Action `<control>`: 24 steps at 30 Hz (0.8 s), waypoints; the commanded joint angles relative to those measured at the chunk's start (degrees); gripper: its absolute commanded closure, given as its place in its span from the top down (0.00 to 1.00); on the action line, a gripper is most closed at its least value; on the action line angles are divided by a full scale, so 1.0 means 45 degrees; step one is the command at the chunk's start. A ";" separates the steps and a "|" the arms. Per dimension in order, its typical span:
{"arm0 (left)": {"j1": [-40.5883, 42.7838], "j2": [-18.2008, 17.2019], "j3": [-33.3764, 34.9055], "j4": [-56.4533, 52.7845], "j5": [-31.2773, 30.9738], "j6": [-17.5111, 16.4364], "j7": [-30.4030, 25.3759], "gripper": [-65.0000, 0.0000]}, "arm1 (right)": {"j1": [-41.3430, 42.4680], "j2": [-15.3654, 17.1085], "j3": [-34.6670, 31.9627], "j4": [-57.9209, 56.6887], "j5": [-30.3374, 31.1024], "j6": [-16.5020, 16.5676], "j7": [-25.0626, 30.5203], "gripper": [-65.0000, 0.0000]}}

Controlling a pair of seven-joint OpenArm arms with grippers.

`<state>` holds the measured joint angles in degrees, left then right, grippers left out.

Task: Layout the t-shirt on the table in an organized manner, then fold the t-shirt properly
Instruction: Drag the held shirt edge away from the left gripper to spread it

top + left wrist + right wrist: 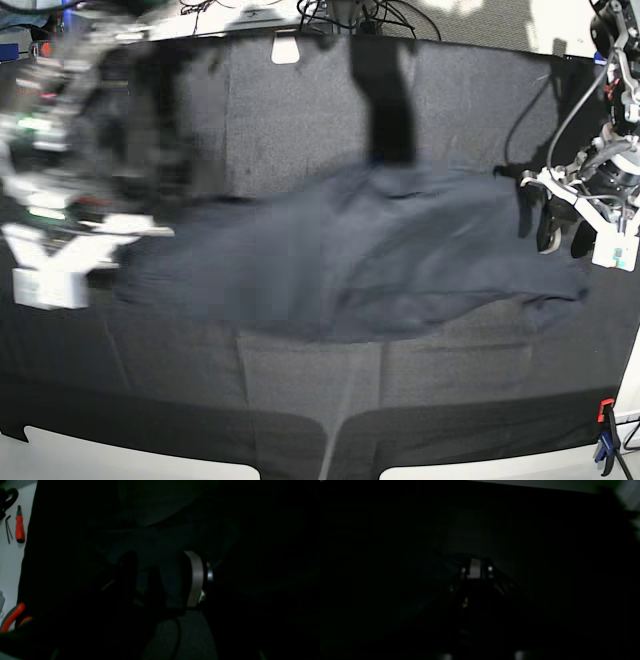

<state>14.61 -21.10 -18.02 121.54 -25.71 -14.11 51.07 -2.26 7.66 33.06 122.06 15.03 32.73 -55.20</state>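
- Black creased cloth is seen covering the table, with clamps at its edges.
- The t-shirt is spread across the middle, reaching toward both side edges.
- The left gripper is held partly open over one end of the shirt.
- The right gripper is blurred and judged shut; whether cloth is pinched cannot be told.
- Soft, limp, light cloth is expected; hems or shoulder seams are best pinched.
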 commanded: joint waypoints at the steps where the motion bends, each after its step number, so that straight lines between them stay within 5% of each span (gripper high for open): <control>1: -0.0107 -0.0151 -0.0073 0.0223 -0.0073 0.0000 -0.0350 0.41 | 0.0063 0.0393 0.0301 0.0243 0.0306 0.0083 0.0335 0.00; 12: -0.0107 -0.0151 -0.0068 0.0223 -0.0549 0.0000 -0.0350 0.41 | -0.0884 0.2856 0.2200 0.0228 0.1141 0.0068 0.0058 0.00; 24: -0.0112 -0.0151 -0.0068 0.0223 -0.1302 -0.0015 -0.0597 0.41 | -0.1695 0.1404 0.2200 0.0223 0.3031 0.0607 -0.1943 0.00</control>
<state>14.61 -21.12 -18.02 121.54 -31.14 -14.13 50.06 -10.24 13.19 42.59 122.06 27.70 33.67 -65.12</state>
